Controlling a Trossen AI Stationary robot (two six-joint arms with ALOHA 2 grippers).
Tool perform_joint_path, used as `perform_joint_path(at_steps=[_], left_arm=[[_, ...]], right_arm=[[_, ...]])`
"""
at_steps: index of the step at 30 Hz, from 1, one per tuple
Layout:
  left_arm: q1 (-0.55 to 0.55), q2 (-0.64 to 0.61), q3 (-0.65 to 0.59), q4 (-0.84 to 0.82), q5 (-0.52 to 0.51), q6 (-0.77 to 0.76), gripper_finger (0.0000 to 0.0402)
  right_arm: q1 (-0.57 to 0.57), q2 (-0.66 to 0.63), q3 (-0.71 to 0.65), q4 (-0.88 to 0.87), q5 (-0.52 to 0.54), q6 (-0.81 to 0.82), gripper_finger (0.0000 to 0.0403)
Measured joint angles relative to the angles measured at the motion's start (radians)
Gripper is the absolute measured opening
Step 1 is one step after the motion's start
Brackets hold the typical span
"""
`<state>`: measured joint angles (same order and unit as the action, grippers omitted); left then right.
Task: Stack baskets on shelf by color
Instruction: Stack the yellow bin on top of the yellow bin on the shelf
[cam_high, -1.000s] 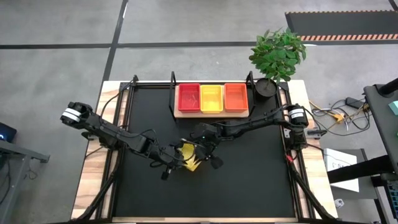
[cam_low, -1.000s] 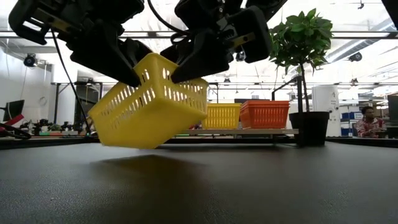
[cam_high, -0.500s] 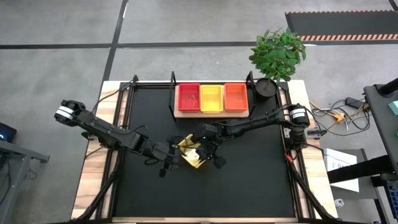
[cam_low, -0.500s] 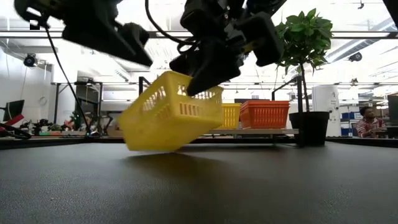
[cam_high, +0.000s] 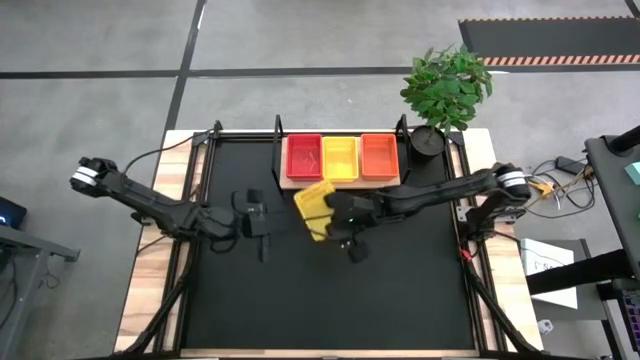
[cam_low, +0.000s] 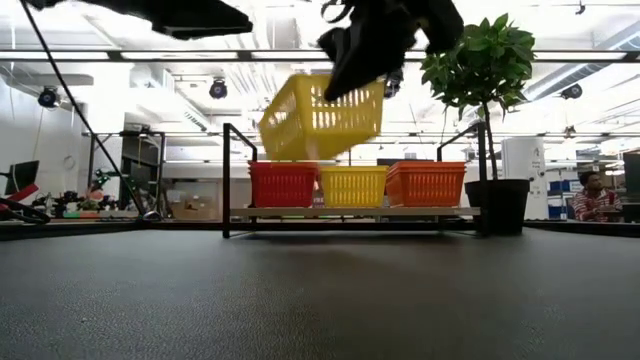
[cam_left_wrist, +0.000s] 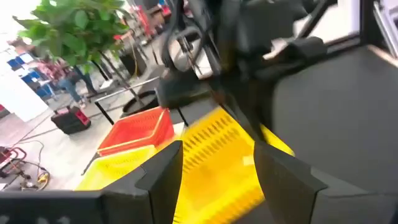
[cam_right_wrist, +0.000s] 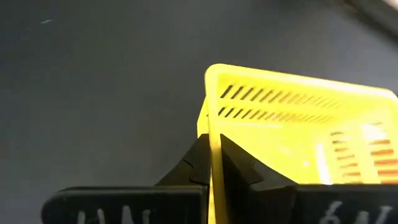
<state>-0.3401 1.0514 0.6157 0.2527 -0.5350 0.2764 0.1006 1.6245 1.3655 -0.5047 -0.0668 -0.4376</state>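
I see the right gripper (cam_high: 338, 222) above the mat (cam_high: 400, 290), just in front of the shelf (cam_high: 340, 183). Its fingers (cam_right_wrist: 239, 169) are narrow and pinch the rim of a yellow basket (cam_high: 314, 208). In the right wrist view the thin wall of this basket (cam_right_wrist: 292, 155) stands between the two fingers, one finger on the outside and one on the inside, and the rest of the basket goes away from the fingers. In the low view the basket (cam_low: 322, 118) hangs in the air, tilted, higher than the three baskets on the shelf, and the right gripper (cam_low: 352, 62) holds it from above at one side.

On the shelf (cam_low: 350, 212) I see a red basket (cam_low: 282, 184), a yellow one (cam_low: 357, 186) and an orange one (cam_low: 425, 183) in a row, side by side. From above, the held basket is near the front edge of the shelf, about in front of the red basket (cam_high: 304, 156) and the yellow one (cam_high: 340, 157).

The left gripper (cam_high: 262, 222) is over the mat, to the left of the held basket and apart from it. Its fingers (cam_left_wrist: 163, 177) are wide and hold nothing; in the left wrist view the held basket (cam_left_wrist: 221, 155) shows past them.

A plant (cam_high: 446, 88) stands at the right end of the shelf
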Motion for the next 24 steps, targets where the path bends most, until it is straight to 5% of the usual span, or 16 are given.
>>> perform_joint_path(at_steps=[8, 14, 24], left_arm=[[0.0, -0.023, -0.139, 0.319, -0.002, 0.107, 0.0182], [0.0, -0.038, -0.119, 0.429, -0.002, 0.286, 0.0182], [-0.002, -0.072, -0.127, 0.42, -0.002, 0.279, 0.0183]], right_arm=[[-0.091, -0.134, 0.0, 0.023, 0.238, 0.02, 0.0009], [-0.252, -0.135, -0.003, 0.054, 0.187, 0.04, 0.0009], [-0.377, -0.071, -0.039, 0.095, 0.137, 0.037, 0.0009]])
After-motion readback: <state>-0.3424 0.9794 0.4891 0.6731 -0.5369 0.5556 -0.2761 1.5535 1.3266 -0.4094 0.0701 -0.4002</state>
